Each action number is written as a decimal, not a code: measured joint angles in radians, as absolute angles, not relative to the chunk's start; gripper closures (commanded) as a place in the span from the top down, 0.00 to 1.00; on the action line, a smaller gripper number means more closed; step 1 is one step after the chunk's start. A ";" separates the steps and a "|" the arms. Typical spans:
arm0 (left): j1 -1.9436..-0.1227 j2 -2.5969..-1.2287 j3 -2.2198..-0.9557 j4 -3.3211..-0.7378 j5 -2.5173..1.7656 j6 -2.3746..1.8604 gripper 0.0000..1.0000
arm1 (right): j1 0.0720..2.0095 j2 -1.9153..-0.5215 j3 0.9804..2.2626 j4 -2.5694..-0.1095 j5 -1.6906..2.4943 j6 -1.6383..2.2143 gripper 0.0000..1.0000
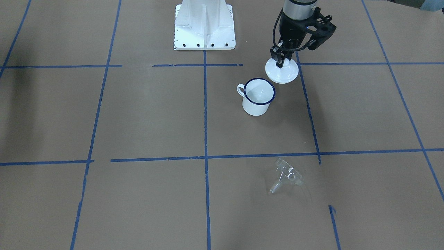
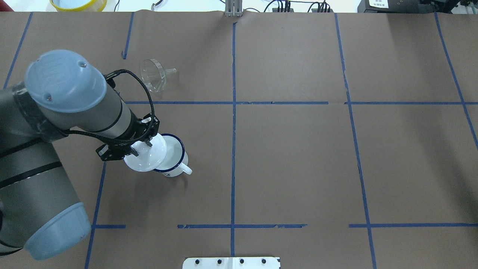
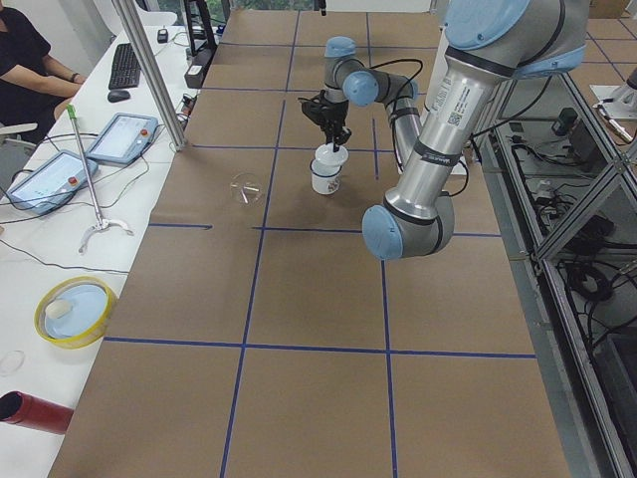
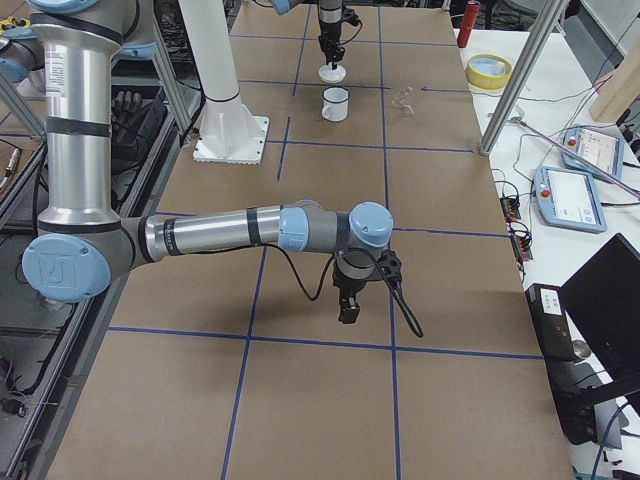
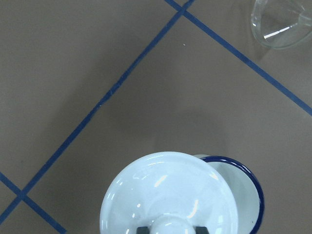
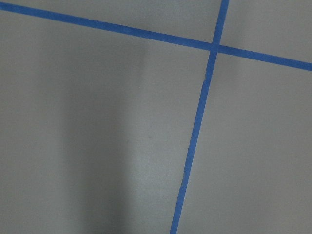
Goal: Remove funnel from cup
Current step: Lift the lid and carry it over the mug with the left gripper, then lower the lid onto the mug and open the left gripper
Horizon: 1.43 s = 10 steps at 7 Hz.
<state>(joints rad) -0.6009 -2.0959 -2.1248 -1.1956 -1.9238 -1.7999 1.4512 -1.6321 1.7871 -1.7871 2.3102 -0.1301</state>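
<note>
1. Nearest the front-facing camera, the funnel (image 1: 287, 175) lies on its side on the bench (image 1: 138, 114), well apart from the cup (image 1: 258, 99).
2. The cup stands upright with its mouth open and its handle toward the robot's right.
3. Just beyond it, the left fingers (image 1: 279, 63) pinch the knob of a white lid (image 1: 281, 73). The lid is clear of the bench.
4. Away from all this, the right fingers (image 4: 347, 312) hang over bare bench. I cannot tell how wide they are.

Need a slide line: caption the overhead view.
Left claw holds white lid by the mug; clear funnel lies tipped on the table.
</note>
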 measured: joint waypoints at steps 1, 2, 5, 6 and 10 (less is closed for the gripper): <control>-0.599 -2.109 -2.080 -1.239 -1.925 -1.796 0.00 | 1.451 -1.632 1.787 -1.787 2.310 -0.130 1.00; -0.599 -2.114 -2.054 -1.263 -1.922 -1.780 0.00 | 1.451 -1.632 1.787 -1.787 2.310 -0.130 1.00; -0.596 -2.117 -2.010 -1.292 -1.922 -1.737 0.00 | 1.451 -1.632 1.787 -1.787 2.310 -0.129 1.00; -0.594 -2.117 -2.005 -1.299 -1.924 -1.735 0.00 | 1.451 -1.632 1.787 -1.787 2.310 -0.129 1.00; -0.581 -2.114 -2.001 -1.304 -1.927 -1.734 0.00 | 1.451 -1.632 1.787 -1.787 2.310 -0.130 1.00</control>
